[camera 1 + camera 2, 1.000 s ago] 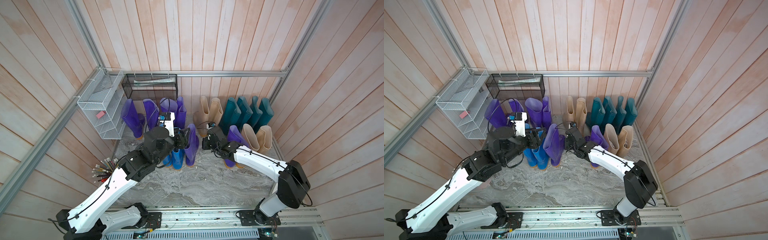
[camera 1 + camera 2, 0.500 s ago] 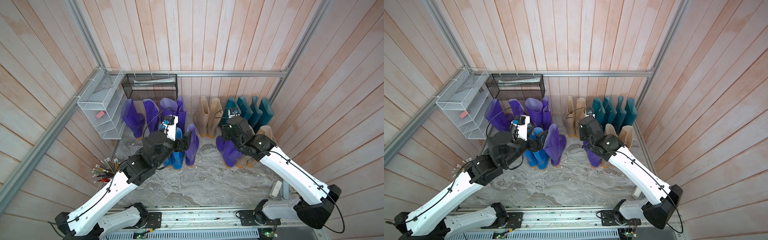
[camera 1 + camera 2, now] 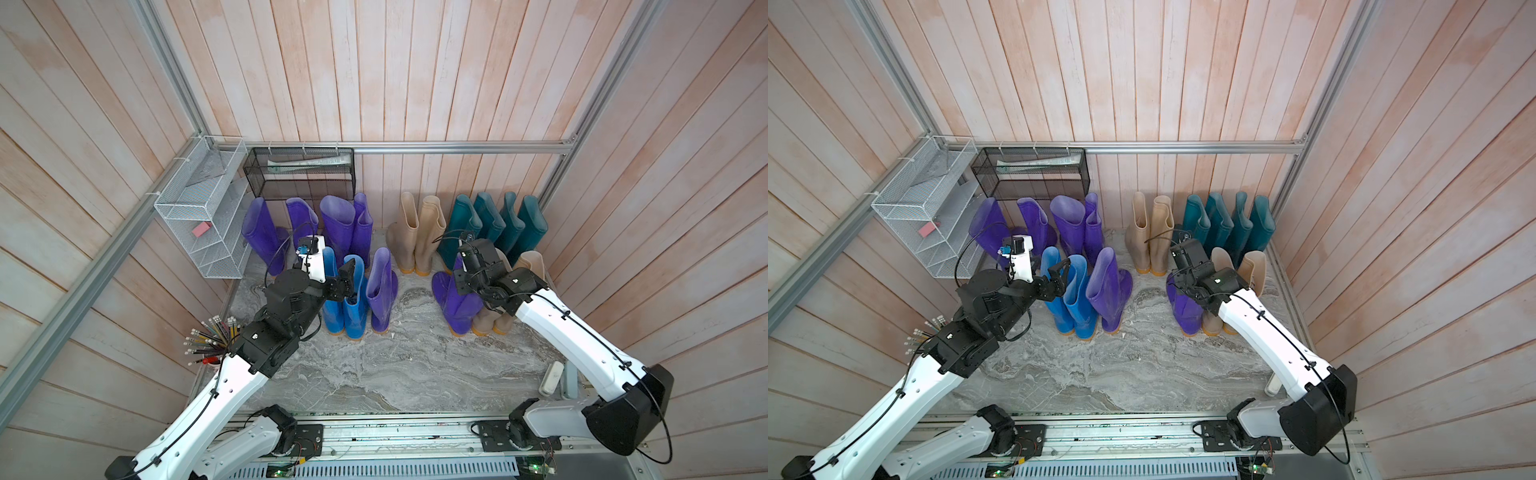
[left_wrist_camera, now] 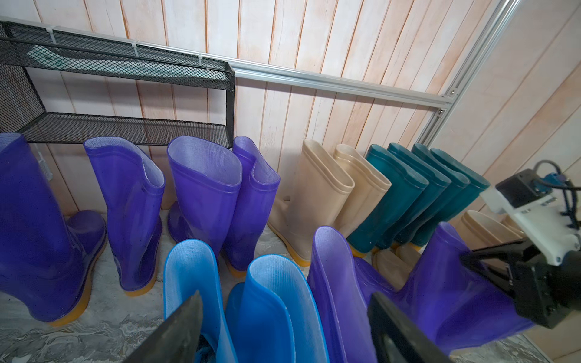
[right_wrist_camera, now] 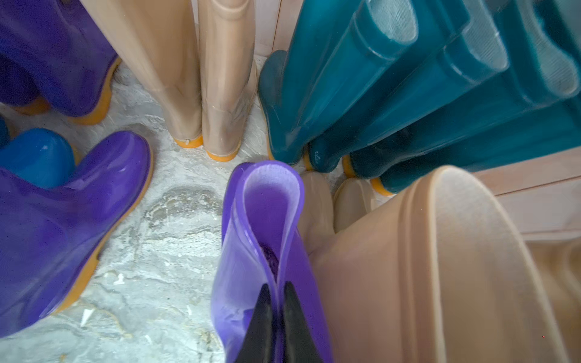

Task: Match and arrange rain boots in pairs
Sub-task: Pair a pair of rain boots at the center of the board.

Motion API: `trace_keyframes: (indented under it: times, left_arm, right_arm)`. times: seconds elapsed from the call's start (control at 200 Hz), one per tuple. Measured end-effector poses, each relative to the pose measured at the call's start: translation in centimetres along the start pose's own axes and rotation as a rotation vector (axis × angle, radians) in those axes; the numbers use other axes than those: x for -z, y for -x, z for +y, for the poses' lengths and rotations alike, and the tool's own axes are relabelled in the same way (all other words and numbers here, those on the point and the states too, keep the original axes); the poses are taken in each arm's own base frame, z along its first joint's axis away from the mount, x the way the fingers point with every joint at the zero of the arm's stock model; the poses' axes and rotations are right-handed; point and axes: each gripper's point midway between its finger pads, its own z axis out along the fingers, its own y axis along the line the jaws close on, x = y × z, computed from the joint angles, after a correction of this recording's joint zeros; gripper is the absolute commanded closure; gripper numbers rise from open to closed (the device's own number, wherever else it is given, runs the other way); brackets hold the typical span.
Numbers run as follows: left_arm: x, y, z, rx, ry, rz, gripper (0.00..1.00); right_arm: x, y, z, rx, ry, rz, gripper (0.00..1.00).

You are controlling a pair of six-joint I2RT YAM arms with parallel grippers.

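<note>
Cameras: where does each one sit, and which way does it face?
Top views: high above the base, looking down; left arm, right arm show.
Left wrist: on the left arm, facing the back wall over the blue boots; its open jaws show.
Right wrist: on the right arm, looking down into the purple boot; its jaws pinch the rim.
Shared: both wrist views show that purple boot and the teal boots.

Front floor (image 3: 374, 374) open; gap between lone purple boot (image 3: 381, 291), right purple boot (image 3: 455, 305) free; back row (image 3: 409, 232) probably blocks.
</note>
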Motion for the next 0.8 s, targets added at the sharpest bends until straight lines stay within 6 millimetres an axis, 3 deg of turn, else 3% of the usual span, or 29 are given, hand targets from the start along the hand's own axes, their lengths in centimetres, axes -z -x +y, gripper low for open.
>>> trace_keyframes:
  times: [0.155,0.3,0.56,0.8]
  left_arm:
    - [0.0,0.1,0.0,0.004,-0.014,-0.003,0.15]
    - [-0.1,0.0,-0.1,0.005,-0.027,-0.001,0.15]
    - [-0.2,-0.8,-0.1,0.005,-0.043,0.016,0.15]
    - [-0.3,-0.8,-0.1,0.006,-0.05,0.02,0.15]
  right_arm:
    - [0.8,0.6,1.4,-0.012,0.071,-0.004,1.0]
    - [1.9,1.7,4.6,0.015,0.151,-0.003,1.0]
    - [0.2,3.3,9.2,0.034,0.251,0.03,1.0]
    - [0.8,3.7,12.0,0.021,0.375,0.04,1.0]
